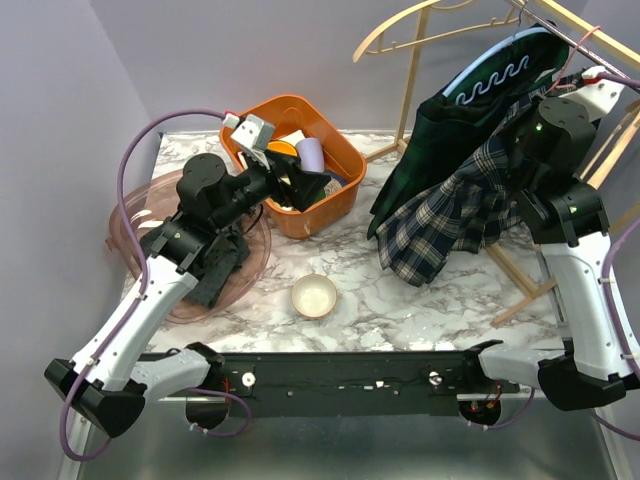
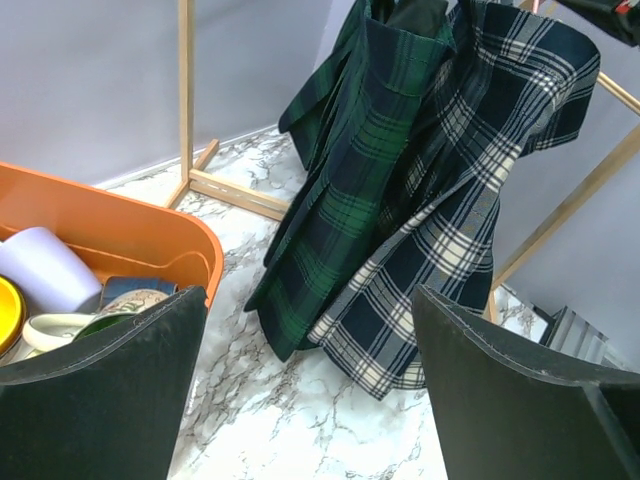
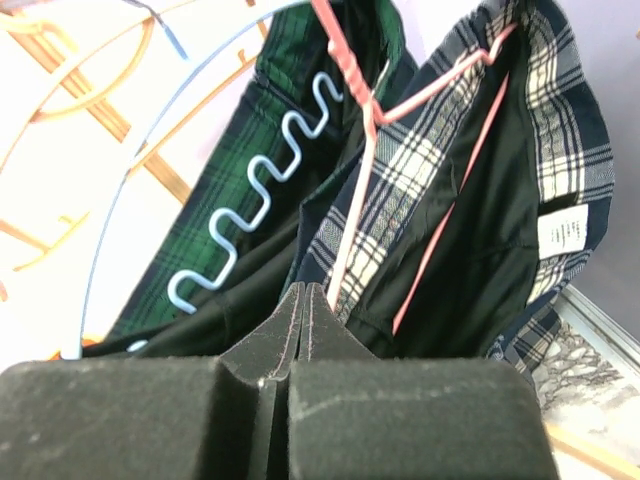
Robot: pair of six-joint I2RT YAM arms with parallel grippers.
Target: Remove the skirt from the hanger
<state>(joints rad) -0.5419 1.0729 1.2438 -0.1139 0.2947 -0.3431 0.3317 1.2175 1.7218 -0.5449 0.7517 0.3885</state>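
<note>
Two skirts hang on the wooden rack (image 1: 412,90). A navy and white plaid skirt (image 1: 450,225) (image 2: 470,200) hangs on a pink hanger (image 3: 347,235). A green plaid skirt (image 1: 440,130) (image 2: 350,200) hangs on a light blue hanger (image 1: 505,68). My right gripper (image 3: 305,292) is shut, its tips pressed together right at the waist edge of the navy skirt (image 3: 400,165), beside the pink hanger's bar. No cloth shows between the tips. My left gripper (image 2: 310,400) (image 1: 300,185) is open over the orange basket's edge, facing the skirts from well apart.
An orange basket (image 1: 340,150) with cups stands at the back centre. A white bowl (image 1: 314,296) sits on the marble top in front of it. A clear pink tray (image 1: 130,230) with dark cloth lies at the left. The rack's wooden feet (image 1: 525,290) run along the right.
</note>
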